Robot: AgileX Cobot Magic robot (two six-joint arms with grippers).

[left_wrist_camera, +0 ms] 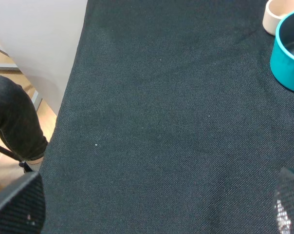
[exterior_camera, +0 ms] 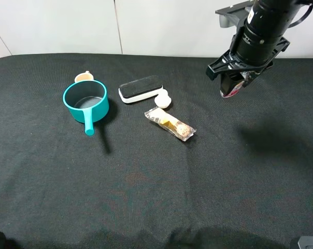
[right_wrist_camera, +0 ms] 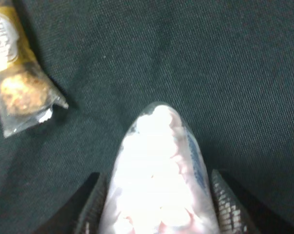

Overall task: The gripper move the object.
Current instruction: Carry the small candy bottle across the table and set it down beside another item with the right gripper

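Note:
My right gripper hangs above the black cloth at the back right and is shut on the small clear packet, held off the cloth. In the right wrist view the packet fills the space between the two dark fingers and shows white contents with pink at its sides. My left gripper shows only as two dark finger edges at the bottom corners of the left wrist view, wide apart, with bare cloth between them. It is out of the exterior view.
A teal pot with a handle sits at the back left, a small beige cup behind it. A black-and-white eraser block, a small white round lump and a clear-wrapped snack bar lie mid-table. The cloth's left edge borders a floor drop.

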